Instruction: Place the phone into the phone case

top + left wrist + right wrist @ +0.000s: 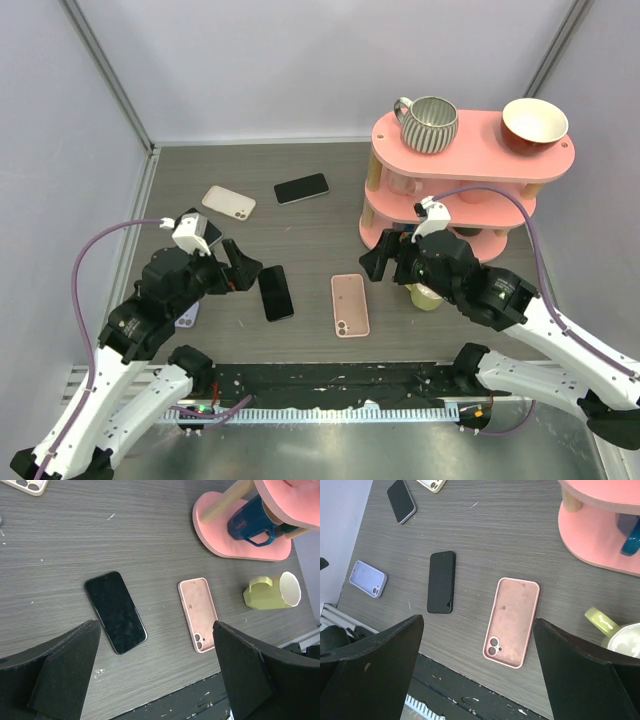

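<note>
I am seeing the black phone (pixel 276 292) lying flat on the tabletop (pixel 310 235), near its front edge. The pink phone case (pixel 350 305) is lying just beside it on the right, not touching. My left gripper (pixel 243 268) is hovering just left of the phone, jaws spread wide and holding nothing. My right gripper (pixel 378 255) is hanging beyond the case, equally wide and empty.
</note>
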Controlling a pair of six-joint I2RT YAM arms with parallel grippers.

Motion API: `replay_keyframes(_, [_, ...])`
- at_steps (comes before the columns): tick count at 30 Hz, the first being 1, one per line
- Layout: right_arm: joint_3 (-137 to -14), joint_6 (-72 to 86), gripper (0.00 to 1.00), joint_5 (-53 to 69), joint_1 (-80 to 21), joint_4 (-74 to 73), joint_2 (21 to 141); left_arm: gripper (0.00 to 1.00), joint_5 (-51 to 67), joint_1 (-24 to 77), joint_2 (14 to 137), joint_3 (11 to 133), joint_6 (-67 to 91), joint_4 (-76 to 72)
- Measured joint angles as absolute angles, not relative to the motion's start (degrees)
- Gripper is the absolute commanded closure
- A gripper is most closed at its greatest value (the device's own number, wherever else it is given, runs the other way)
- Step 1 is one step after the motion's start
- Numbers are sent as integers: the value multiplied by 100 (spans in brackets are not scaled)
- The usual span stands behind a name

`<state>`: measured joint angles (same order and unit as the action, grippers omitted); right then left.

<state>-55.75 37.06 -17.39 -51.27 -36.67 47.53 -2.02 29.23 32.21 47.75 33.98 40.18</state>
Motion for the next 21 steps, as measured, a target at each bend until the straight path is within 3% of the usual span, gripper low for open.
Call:
replay_keyframes(6, [-5325, 3745, 3, -1481, -5127, -3332, 4751, 0, -617, 2923, 3371, 4786, 3415, 4056])
replay_keyframes(12, [-5107, 3839, 5, -1662, -5127, -3347, 4729, 2, -1874, 2917, 4425, 5225, 3717, 4421])
replay_keyframes(21, [-4995, 4086, 8, -2165, -5127, -3680, 4189, 27, -2733, 1734, 6678, 6602, 5137, 4569])
